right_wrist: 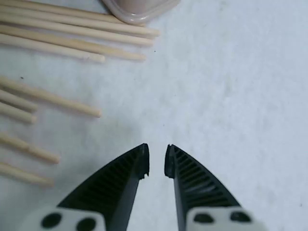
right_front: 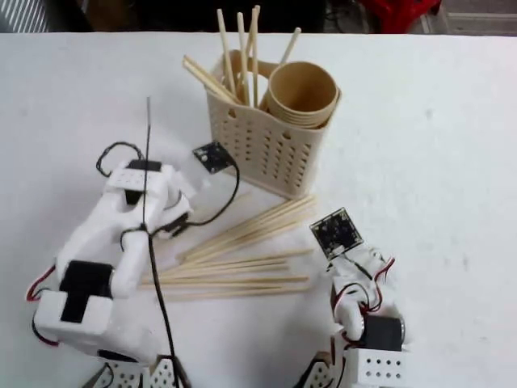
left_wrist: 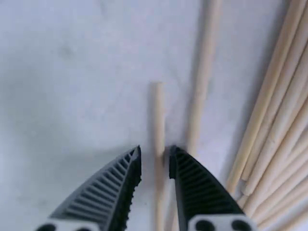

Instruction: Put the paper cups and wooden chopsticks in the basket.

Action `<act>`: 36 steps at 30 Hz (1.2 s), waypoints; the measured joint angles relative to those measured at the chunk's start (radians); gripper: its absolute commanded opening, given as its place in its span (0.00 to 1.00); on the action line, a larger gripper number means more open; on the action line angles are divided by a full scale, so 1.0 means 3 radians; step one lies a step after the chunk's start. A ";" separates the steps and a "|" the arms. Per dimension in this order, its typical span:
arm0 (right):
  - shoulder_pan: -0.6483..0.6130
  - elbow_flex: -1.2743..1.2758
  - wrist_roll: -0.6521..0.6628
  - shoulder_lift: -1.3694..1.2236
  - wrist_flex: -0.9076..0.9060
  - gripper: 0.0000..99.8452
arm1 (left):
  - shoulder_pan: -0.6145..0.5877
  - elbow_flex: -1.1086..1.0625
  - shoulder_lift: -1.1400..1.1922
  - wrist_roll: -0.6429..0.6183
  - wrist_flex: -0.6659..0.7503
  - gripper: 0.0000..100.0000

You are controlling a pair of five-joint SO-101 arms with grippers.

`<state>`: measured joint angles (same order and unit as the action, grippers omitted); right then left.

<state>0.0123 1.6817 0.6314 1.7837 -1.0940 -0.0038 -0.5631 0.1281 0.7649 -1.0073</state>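
Observation:
A cream perforated basket [right_front: 266, 153] stands at the table's back centre. It holds stacked paper cups [right_front: 303, 93] and several upright wooden chopsticks [right_front: 242, 48]. Several loose chopsticks [right_front: 242, 259] lie fanned on the table in front of it. My left gripper [left_wrist: 155, 161] is low over the table at the fan's left end [right_front: 184, 220], narrowly open. One chopstick [left_wrist: 158, 115] runs between its fingertips, with more chopsticks [left_wrist: 274, 120] beside it. My right gripper [right_wrist: 157, 161] is narrowly open and holds nothing, over bare table near the chopstick tips [right_wrist: 72, 41] and the basket's foot [right_wrist: 139, 9].
The white left arm [right_front: 121, 234] and its black cable [right_front: 149, 202] lie left of the chopsticks. The right arm [right_front: 363, 299] sits at the front right. Bare white table [right_front: 436, 178] stretches to the right of the basket.

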 measured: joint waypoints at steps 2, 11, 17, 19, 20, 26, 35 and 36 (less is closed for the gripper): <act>0.0000 0.0000 0.0000 0.0000 0.0000 0.07 | -0.0005 0.0102 0.0107 -0.0005 -0.0026 0.06; 0.0000 0.0000 0.0000 0.0000 0.0000 0.07 | 0.0020 0.0230 0.0174 -0.0005 -0.0113 0.02; 0.0000 0.0000 0.0000 0.0000 0.0000 0.07 | -0.0113 0.0685 -0.0286 -0.0235 -0.0573 0.02; 0.0000 0.0000 0.0000 0.0000 0.0000 0.07 | -0.0097 0.0936 -0.0639 -0.0343 -0.0834 0.02; 0.0000 0.0000 0.0000 0.0000 0.0000 0.07 | -0.0087 0.1074 -0.0829 -0.0389 -0.0951 0.02; 0.0000 0.0000 0.0000 0.0000 0.0000 0.07 | 0.0286 0.1984 -0.1913 -0.0885 -0.1222 0.02; 0.0000 0.0000 0.0000 0.0000 0.0000 0.07 | 0.0951 0.2573 -0.2128 -0.1759 -0.0189 0.02; 0.0000 0.0000 0.0000 0.0000 0.0000 0.07 | 0.0982 0.2583 -0.2107 -0.1785 -0.0010 0.02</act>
<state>0.0123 1.6817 0.6314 1.7837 -1.0940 0.2908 0.2117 -0.5040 0.2294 -1.0104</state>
